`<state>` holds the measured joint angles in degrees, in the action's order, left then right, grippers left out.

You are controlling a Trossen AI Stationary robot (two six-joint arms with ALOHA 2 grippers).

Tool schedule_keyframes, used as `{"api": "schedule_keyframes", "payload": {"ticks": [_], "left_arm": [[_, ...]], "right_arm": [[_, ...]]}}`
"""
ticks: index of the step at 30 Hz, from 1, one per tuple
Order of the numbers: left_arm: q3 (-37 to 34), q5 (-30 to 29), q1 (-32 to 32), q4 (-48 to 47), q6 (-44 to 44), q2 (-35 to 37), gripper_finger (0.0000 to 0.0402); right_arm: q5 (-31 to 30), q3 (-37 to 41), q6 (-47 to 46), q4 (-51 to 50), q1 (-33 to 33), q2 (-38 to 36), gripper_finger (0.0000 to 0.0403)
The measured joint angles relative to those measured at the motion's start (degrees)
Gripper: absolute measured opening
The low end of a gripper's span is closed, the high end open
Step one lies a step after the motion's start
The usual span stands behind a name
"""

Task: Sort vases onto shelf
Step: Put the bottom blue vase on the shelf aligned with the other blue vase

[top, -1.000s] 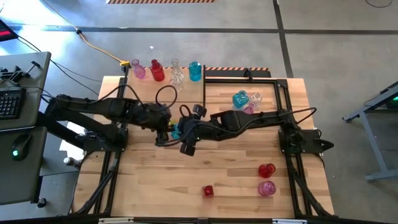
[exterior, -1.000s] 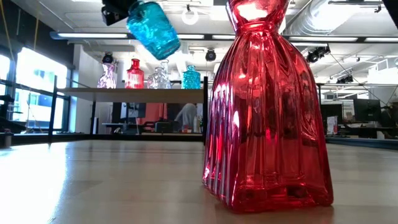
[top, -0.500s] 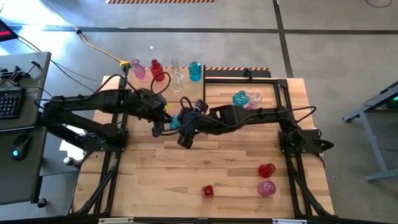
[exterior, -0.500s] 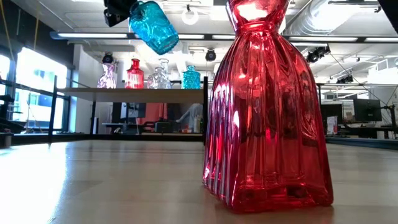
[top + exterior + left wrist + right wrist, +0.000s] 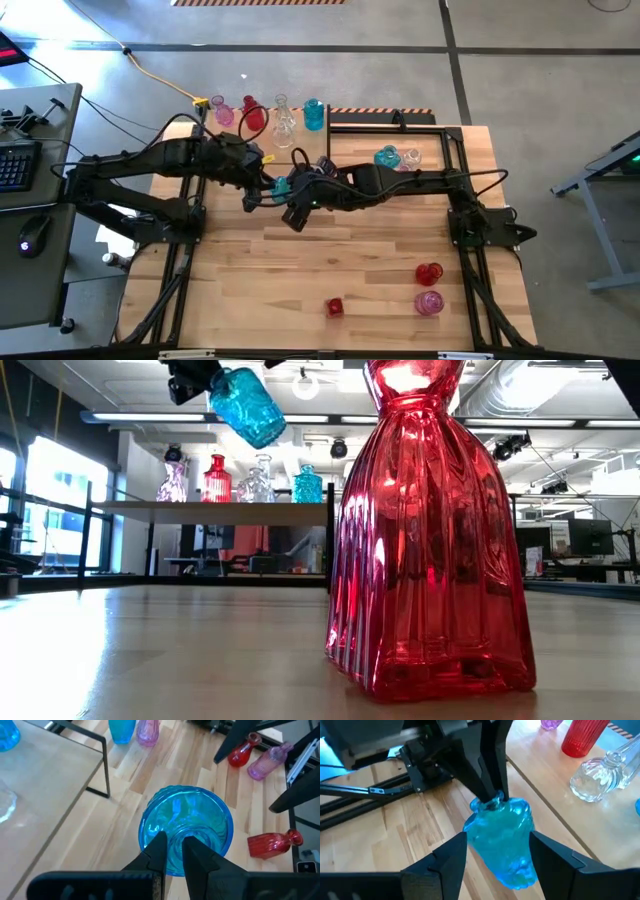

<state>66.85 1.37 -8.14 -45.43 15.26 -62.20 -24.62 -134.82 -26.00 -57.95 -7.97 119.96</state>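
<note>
Blue vase (image 5: 187,827) up in the air beside the shelf (image 5: 270,150), tipped, neck pinched tight by left gripper (image 5: 172,851). Right gripper (image 5: 497,851) half open, short of the round body, not touching.
</note>
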Motion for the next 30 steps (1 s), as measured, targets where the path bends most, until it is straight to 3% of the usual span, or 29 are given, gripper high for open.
{"api": "schedule_keyframes", "payload": {"ticks": [11,30], "left_arm": [[0.0,4.3,-3.2,0.0,-0.6,0.7,0.0028],[0.0,4.3,-3.3,0.0,0.6,0.7,0.0028]], "right_arm": [[0.1,0.0,-3.4,0.4,0.1,0.0,0.0197],[3.8,0.0,-2.1,-0.7,0.1,0.0,0.0197]]}}
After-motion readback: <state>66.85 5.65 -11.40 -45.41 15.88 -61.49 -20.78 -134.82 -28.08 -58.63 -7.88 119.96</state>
